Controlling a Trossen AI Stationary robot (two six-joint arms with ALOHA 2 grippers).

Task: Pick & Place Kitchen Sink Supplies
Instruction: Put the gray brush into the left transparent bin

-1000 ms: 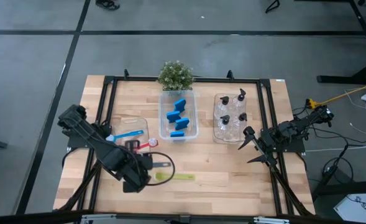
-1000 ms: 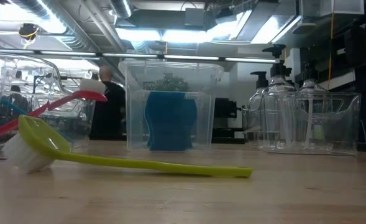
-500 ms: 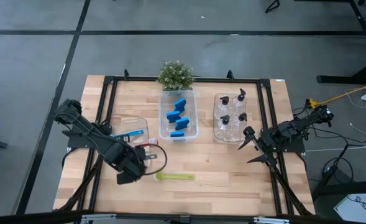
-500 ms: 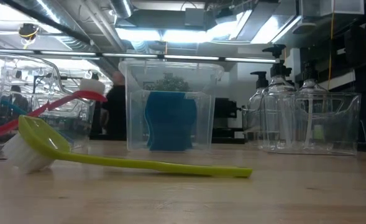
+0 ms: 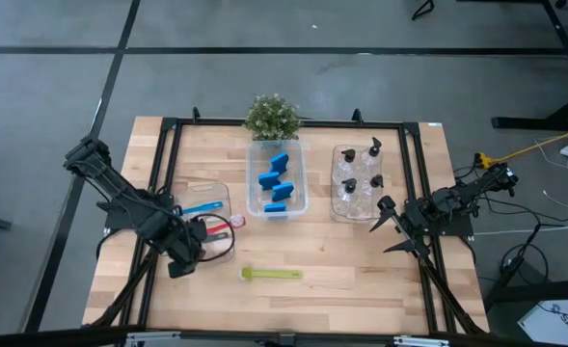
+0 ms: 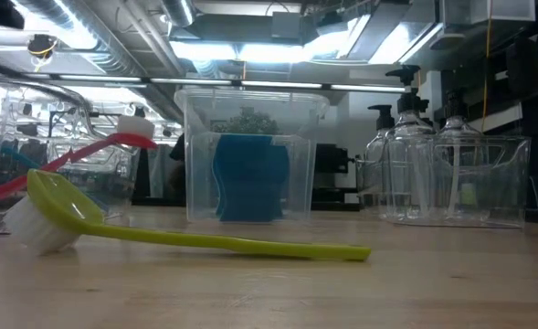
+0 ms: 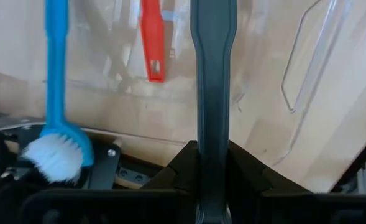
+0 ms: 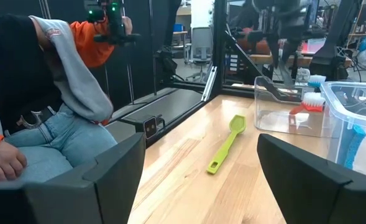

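A wooden table (image 5: 361, 270) seen from above, with a dark robot arm at each side. On the left, the left gripper (image 5: 182, 258) sits over the near end of a clear bin (image 5: 224, 198) and is clenched on the handle of a grey brush (image 7: 212, 81), which stands straight out between its fingers in the left wrist view. Inside that bin lie a blue brush (image 5: 199, 207) and a red brush (image 5: 221, 227), side by side. Just in front of the bin, flat on the bare wood, lies a yellow-green brush (image 5: 271, 275), its white bristle head at the left end. In the middle of the table stands a taller clear bin (image 5: 302, 183) holding blue sponges (image 5: 277, 181). Behind it, at the far edge, is a green potted plant (image 5: 272, 116). To the right, a third clear bin (image 5: 336, 183) holds clear bottles with black pump tops (image 5: 365, 173). Farthest right, the right gripper (image 5: 388, 229) hangs near the table's right edge, beside the bottle bin, its fingers spread wide and holding nothing. In the right wrist view a seated person (image 8: 40, 93) shows beyond the table
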